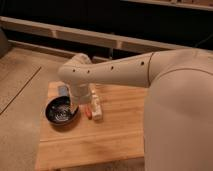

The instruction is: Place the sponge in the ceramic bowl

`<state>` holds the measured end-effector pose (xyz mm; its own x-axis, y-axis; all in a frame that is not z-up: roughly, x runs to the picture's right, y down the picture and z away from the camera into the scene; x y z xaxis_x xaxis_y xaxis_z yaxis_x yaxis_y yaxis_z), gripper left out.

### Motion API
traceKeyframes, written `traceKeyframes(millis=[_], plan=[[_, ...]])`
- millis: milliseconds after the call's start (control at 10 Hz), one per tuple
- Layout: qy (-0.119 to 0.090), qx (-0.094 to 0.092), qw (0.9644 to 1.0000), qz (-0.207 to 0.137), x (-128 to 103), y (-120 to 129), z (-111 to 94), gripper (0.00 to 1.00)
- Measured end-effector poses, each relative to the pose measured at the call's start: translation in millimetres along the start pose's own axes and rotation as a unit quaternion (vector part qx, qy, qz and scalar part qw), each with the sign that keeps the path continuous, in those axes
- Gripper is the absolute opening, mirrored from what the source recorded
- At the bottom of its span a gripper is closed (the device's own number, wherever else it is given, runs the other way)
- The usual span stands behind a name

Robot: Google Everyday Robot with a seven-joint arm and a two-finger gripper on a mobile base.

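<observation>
The biggest thing in view is the white arm - it sweeps in from the right and bends down over the left end of the wooden bench. Next in size is the ceramic bowl, black and glossy, sitting near the bench's left edge with nothing in it.

The end effector hangs off the wrist right at the bowl's right rim, between the bowl and a cream oblong object that lies just beside it on the right. It looks released, spread wide, and nothing shows in its grip, though the wrist hides most of it.

A smaller thing is the sponge, a pale blue-grey block. It's on the bench, not in the bowl, tucked just behind the bowl's far rim.

The bit that matters is that the sponge lies to the left of the end effector and a little farther back, just beside the wrist. Its long axis seems to run roughly away from the camera, though that's hard to pin down. There's only one arm, and reaching the sponge would call for a short shift left and back, then a short carry forward over the rim.
</observation>
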<state>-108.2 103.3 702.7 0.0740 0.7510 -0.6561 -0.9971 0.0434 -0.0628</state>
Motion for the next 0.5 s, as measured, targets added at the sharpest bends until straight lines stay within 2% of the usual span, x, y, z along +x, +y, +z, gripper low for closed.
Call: traceKeyframes(millis=[300, 400, 500], plan=[[-0.004, 0.001, 1.0000, -0.002, -2.0, 0.3, -1.3, 0.65], [-0.019, 0.000, 0.9998, -0.006, -8.9, 1.0, -5.4, 0.65], [-0.069, -0.009, 0.9974, -0.020, -29.7, 6.8, -23.0, 0.65]])
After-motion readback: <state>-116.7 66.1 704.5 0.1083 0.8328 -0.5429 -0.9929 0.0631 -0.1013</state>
